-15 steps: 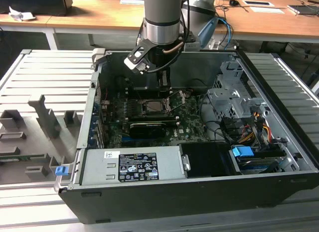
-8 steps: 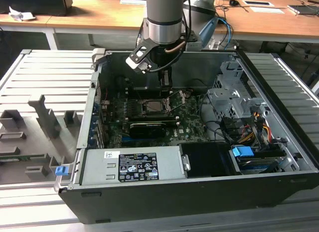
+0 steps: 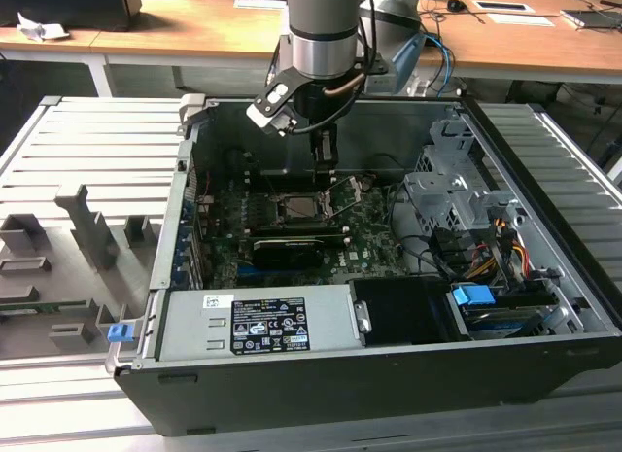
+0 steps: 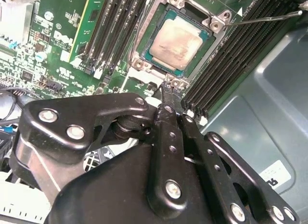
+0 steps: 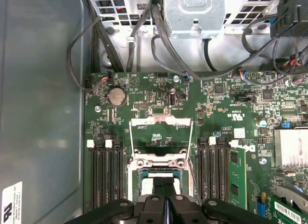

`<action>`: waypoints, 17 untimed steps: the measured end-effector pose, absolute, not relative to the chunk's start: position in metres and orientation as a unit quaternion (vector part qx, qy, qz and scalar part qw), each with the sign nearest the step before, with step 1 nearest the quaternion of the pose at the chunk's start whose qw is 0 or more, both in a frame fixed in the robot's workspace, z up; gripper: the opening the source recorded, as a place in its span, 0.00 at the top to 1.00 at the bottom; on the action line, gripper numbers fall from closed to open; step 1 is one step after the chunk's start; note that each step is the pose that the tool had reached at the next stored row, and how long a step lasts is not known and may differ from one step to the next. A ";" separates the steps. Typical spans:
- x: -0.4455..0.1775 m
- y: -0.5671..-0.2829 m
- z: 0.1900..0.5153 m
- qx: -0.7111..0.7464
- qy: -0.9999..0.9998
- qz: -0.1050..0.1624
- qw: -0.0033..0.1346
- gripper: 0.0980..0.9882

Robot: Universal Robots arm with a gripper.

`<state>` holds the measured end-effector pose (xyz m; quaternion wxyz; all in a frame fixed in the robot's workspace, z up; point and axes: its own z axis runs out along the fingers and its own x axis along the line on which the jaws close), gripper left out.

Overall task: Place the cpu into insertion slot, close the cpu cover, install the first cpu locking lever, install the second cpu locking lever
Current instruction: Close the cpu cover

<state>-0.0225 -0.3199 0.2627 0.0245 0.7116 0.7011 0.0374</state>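
Where the black fingers [image 5: 159, 189] cross the insertion slot [image 4: 144, 46], its near edge is hidden. The gripper [image 4: 168, 88] is pressed together, empty, tips at the slot's rim corner; contact is unclear. The cpu [image 4: 175, 38] lies seated just beyond the tips, and the cpu cover [image 5: 161, 120] is swung open farther beyond. The case wall [image 4: 269, 113] stands apart alongside.

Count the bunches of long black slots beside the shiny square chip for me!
2. One slot bunch lies on one side of the cpu, the other slot bunch on the opposite side. The gripper covers some of the board, so more may be hidden.
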 end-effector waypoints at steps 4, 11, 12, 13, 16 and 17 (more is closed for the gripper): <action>-0.020 -0.320 0.263 0.712 0.701 0.037 0.024 0.99; -0.015 -0.320 0.264 0.712 0.701 0.037 0.024 0.99; -0.014 -0.320 0.264 0.712 0.701 0.037 0.024 0.99; -0.014 -0.320 0.264 0.712 0.701 0.037 0.024 0.99; -0.012 -0.320 0.264 0.712 0.701 0.037 0.024 0.99; -0.011 -0.320 0.264 0.712 0.701 0.037 0.024 0.99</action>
